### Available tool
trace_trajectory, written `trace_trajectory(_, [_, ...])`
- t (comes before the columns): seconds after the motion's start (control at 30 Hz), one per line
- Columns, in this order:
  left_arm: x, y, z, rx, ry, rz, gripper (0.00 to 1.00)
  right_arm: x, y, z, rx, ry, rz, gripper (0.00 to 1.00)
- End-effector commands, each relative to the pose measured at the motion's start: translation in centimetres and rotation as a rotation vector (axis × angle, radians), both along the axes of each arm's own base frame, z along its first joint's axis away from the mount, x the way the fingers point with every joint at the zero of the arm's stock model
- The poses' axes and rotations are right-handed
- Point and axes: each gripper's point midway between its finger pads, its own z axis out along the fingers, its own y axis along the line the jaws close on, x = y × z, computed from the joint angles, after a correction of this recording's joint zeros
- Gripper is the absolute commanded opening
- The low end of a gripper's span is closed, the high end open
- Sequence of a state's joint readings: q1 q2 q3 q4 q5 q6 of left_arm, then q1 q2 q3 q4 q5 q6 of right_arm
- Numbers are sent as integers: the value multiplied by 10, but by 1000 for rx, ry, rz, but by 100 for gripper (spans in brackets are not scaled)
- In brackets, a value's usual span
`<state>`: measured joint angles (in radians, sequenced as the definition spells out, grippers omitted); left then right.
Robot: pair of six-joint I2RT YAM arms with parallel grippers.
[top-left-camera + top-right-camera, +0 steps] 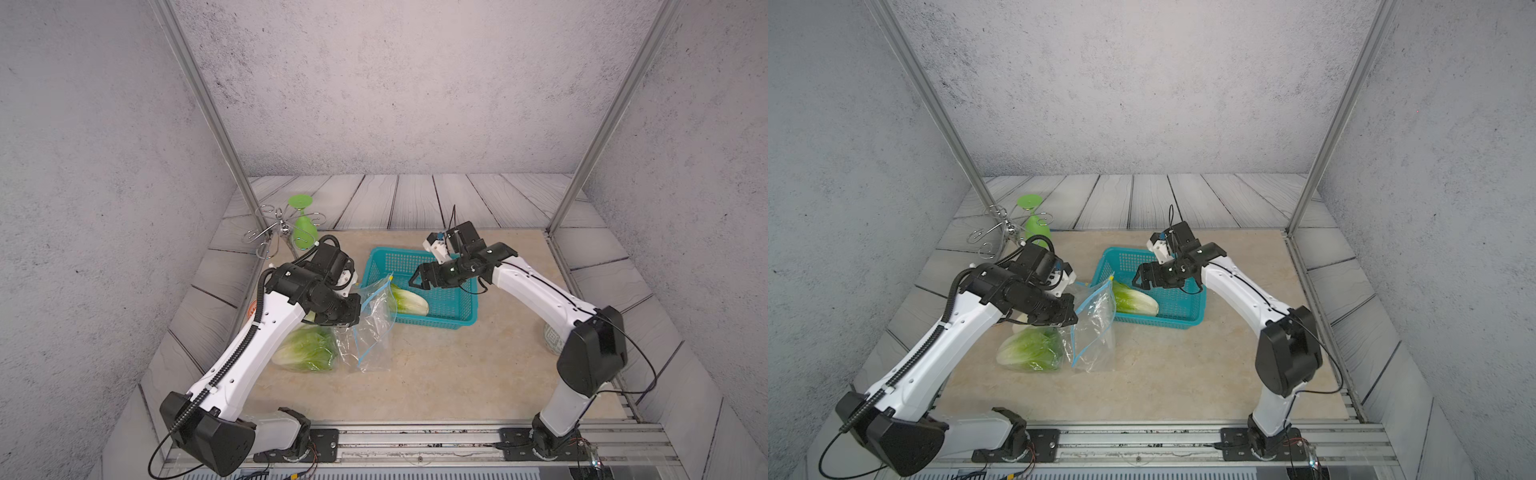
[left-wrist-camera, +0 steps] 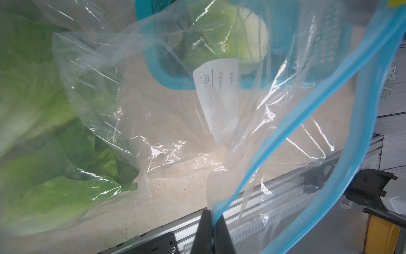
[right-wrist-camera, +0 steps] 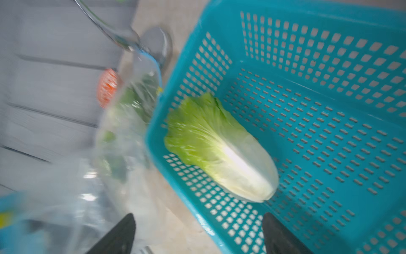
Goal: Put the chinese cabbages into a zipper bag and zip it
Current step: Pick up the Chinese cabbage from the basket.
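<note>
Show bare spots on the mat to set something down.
Widest free patch: mat between basket, zipper bag, right arm and front rail. Also the basket floor beside its cabbage. Crowded: left side, where bagged cabbages, bag and left gripper bunch.

Cabbage [image 1: 409,300] in basket [image 1: 434,322]; cabbages [image 1: 309,351] in bag [image 1: 372,332]

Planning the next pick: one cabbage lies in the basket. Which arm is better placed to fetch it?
Right. The right gripper hangs open over the basket, close to that cabbage. The left gripper is shut on the zipper bag at its blue rim, so it is busy.
</note>
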<state>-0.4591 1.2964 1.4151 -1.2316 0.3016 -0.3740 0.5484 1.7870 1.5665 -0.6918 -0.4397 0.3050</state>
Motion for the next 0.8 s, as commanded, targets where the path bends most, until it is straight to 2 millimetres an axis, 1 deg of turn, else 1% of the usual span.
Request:
trace_trajectory(0.0, [0,5,9,-2,-16,-11,0,5,-8,-39,-158,-5,73,99])
trace_trajectory(0.03, [0,5,9,-6,-15,-12,0,6,-6,-47,-174,3,94,99])
trace_trajectory(0.2, [7,2,8,-23,-16,-14,0,0,12,-88,-242,47,219,99])
trace_trajectory(0.37, [9,-1,7,-30,-9,-22,0,10,29,-118,-234,83,249,99])
trace_trajectory(0.43, [10,1,7,-21,-12,-25,0,15,30,-133,-257,103,253,99])
trace_trajectory(0.53, [8,3,6,-20,-12,-22,0,22,26,-153,-306,107,236,99])
trace_trajectory(0.6, [8,3,5,-22,-10,-18,0,26,25,-152,-313,97,219,91])
trace_trajectory(0.63, [8,3,5,-24,-11,-17,0,28,25,-146,-303,84,210,86])
trace_trajectory(0.67, [8,2,4,-30,-13,-16,0,28,26,-137,-287,66,200,81])
trace_trajectory(0.77, [9,-1,0,-46,-6,-13,0,36,29,-97,-206,-8,153,67])
